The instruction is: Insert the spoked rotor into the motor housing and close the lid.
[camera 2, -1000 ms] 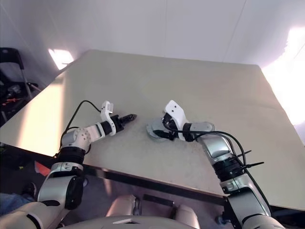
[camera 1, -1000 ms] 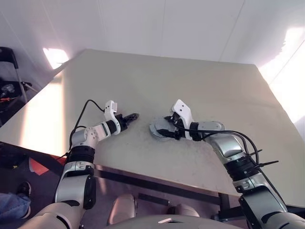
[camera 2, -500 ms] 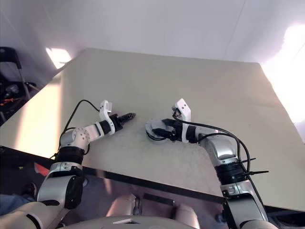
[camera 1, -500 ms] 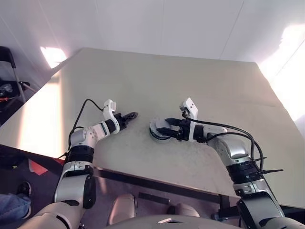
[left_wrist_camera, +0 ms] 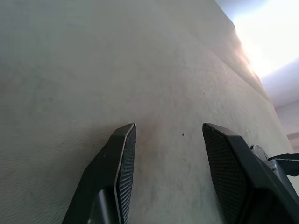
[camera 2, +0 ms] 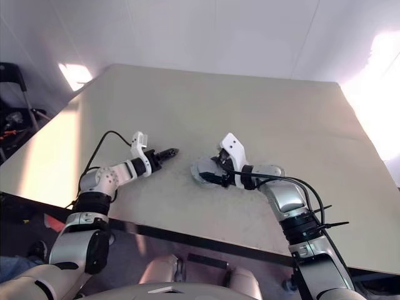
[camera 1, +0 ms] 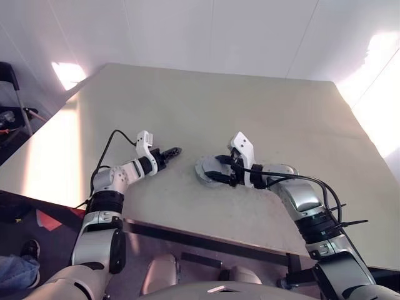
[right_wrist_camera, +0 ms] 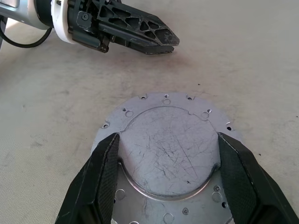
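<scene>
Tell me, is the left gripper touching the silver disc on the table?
Apart. The right wrist view shows the left gripper beyond the lid, with bare table between its tips and the disc's rim.

- Beige table is sitting against plain white walls
- Bright light is glaring on the right wall and the table's left edge
- Black stand is standing far left

Scratched bare-metal lid; matt table.
</scene>
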Controlling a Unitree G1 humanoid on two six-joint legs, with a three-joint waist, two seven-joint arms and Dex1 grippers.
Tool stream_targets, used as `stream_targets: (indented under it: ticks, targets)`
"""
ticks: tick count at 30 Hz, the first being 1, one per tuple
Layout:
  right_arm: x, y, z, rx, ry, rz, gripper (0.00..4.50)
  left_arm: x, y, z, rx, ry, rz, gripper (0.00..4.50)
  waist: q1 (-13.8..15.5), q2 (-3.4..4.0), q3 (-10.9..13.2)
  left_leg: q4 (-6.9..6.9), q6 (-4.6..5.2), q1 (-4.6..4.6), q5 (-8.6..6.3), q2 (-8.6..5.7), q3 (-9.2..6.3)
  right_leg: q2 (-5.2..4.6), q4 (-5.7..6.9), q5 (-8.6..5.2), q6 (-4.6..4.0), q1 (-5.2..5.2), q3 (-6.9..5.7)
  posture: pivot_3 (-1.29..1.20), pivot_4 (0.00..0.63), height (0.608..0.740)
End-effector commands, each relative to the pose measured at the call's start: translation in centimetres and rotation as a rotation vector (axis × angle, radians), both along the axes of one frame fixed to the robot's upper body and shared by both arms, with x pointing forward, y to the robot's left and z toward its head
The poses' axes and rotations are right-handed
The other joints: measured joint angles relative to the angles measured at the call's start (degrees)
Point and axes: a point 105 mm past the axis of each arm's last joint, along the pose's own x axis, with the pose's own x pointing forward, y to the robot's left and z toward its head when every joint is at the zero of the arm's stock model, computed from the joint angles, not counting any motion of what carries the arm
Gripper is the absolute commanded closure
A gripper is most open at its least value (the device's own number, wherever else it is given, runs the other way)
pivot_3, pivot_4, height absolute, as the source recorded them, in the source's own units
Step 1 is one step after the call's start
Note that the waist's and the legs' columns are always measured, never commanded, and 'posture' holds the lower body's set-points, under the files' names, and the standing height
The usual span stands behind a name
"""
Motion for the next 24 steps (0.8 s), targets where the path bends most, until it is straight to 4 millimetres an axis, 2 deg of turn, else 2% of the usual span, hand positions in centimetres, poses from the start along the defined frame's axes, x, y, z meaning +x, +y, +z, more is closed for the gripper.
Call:
stream_targets:
  ticks: [1,6,11,16,19,24]
  targets:
    - [0.3,-0.2,1.0,-0.019,-0.052,0.005,1.4,0.2,-0.1,0.6,0.0,-0.024,-0.008,2.07,0.0,0.0,0.0,0.0,0.0,0.0,0.0,0.0,0.0,0.0,0.0,0.0,0.0,0.0,0.0,0.0,0.0,0.74]
    - [0.9,-0.2,1.9,0.023,-0.068,-0.028,1.4,0.2,-0.1,0.5,0.002,-0.023,-0.008,2.07,0.0,0.0,0.0,-0.01,0.0,0.0,0.0,0.0,0.0,0.0,0.0,0.0,-0.01,-0.01,0.0,0.0,0.0,0.74]
    - [-0.2,0.3,3.0,0.031,-0.152,0.059,1.4,0.1,-0.1,0.5,0.003,-0.02,-0.01,2.07,0.0,0.0,0.0,-0.01,0.0,-0.01,0.0,0.0,0.0,0.0,0.0,0.01,-0.01,-0.01,0.0,0.0,0.0,0.74]
    - [-0.1,0.3,4.0,0.046,-0.202,0.067,1.4,0.2,-0.1,0.6,-0.002,-0.021,-0.007,2.07,0.0,0.01,0.0,-0.05,0.01,-0.06,-0.01,0.0,0.0,0.0,-0.01,0.0,-0.01,-0.07,0.0,0.0,0.0,0.74]
    - [0.2,0.1,3.8,0.033,-0.19,0.056,1.4,0.2,-0.1,0.6,-0.003,-0.022,-0.006,2.07,0.0,0.01,0.0,-0.05,0.02,-0.07,-0.01,-0.01,0.0,0.0,-0.02,0.0,-0.01,-0.07,0.0,0.0,0.0,0.74]
    - [0.5,-0.6,1.9,-0.043,-0.147,0.032,1.4,0.3,0.0,0.6,-0.004,-0.022,-0.004,2.07,0.0,0.01,0.0,-0.05,0.02,-0.07,-0.01,-0.01,0.0,0.0,-0.02,0.01,-0.01,-0.07,0.0,0.0,0.0,0.74]
